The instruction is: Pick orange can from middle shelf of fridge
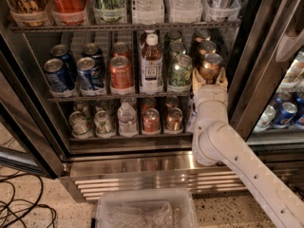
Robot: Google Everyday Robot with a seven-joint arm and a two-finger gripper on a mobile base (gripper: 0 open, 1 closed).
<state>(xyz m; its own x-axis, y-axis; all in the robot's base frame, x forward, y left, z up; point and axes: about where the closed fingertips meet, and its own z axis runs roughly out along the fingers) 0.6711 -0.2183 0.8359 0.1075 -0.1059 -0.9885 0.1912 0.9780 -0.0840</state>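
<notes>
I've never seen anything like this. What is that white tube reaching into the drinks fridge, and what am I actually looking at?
The white tube is a robot's jointed arm, and the pale part at its tip is its claw, the piece that grasps things. There is only one picture, taken by a single camera looking slightly down at a tall, dark-framed drinks fridge. Its dark wire middle shelf carries, from left to right, blue cans, a redder orange-red can, a clear white-capped bottle, a green can and a slim coppery orange can. The claw is right at that orange can. It is not gripping the can yet. A clear plastic bin stands on the floor in front.
</notes>
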